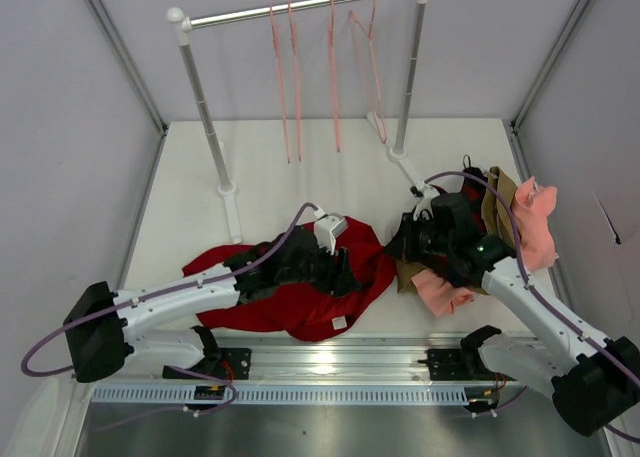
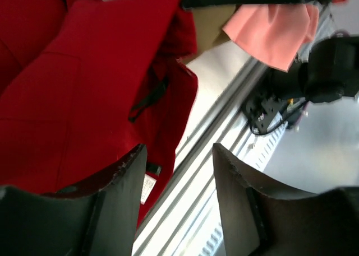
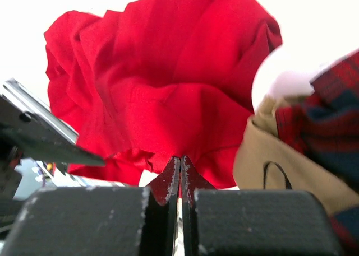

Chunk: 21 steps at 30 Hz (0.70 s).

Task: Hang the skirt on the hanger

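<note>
**Skirt.** We locate the skirt [image 1: 300, 315] lying crumpled on the worktop [image 1: 200, 177] toward its 6 o'clock edge, just beside the metal base rail [image 1: 330, 359]. A white label [image 1: 339, 322] shows on the cloth at the skirt's 5 o'clock side.

**Left tool.** The left tool [image 1: 348, 275] sits over the skirt's 3 o'clock portion. In the wrist view, the left tool [image 2: 178, 149] has its jaws moderately wide. The gap between them shows the red cloth's edge and the base rail beyond, and more of the cloth lies past the finger at 9 o'clock.

**Right tool.** The right tool [image 1: 395, 245] sits at the skirt's 3 o'clock edge and points toward 9 o'clock. In its wrist view, the right tool [image 3: 180, 158] has its fingers pressed together. We cannot tell whether the tips touch the cloth.

**Hangers.** Four hangers [image 1: 333, 77] hang from the rack [image 1: 300, 8] at the worktop's 12 o'clock side, well apart from the skirt.

**Other garments.** A tan garment [image 3: 263, 155], a plaid garment [image 3: 322, 113] and a salmon-pink garment [image 1: 535, 222] lie heaped at the worktop's 3 o'clock side, beside the right arm.
</note>
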### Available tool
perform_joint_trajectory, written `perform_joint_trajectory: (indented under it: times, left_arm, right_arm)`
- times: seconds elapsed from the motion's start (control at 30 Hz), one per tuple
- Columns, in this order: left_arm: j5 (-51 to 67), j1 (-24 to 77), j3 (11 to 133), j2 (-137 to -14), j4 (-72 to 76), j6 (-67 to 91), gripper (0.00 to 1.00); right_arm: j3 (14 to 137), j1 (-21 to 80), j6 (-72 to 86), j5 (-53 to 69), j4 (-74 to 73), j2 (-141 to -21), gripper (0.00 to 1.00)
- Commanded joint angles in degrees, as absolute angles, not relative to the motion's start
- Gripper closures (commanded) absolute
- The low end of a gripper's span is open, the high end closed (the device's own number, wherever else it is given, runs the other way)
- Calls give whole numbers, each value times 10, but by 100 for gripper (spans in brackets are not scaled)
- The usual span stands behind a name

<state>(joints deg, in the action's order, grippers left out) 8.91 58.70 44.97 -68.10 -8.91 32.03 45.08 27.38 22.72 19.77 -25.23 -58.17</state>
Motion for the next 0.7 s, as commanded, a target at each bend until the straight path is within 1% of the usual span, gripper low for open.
perform_joint_trajectory:
  times: [0.0,0.07,0.1,0.13,0.23,0.43,0.57,0.67]
  left_arm:
    - [28,616,416,-692,60,380,45]
    - [8,627,403,-713,93,391,48]
    - [-23,638,398,-722,101,405,49]
    - [-30,642,386,-731,122,410,51]
    - [-49,647,365,-769,149,442,56]
    - [-60,651,344,-813,200,470,59]
    - [-86,678,357,-836,202,454,60]
    - [-94,681,361,-858,206,456,60]
  right_arm:
    - [421,272,207,197,-256,-543,100]
    - [396,271,207,197,-249,-534,100]
    - [392,271,209,196,-244,-531,100]
    - [387,271,210,195,-244,-527,100]
    - [381,272,213,191,-246,-523,100]
    - [381,272,220,171,-257,-504,100]
    - [379,272,223,153,-259,-498,100]
    - [378,272,223,163,-256,-504,100]
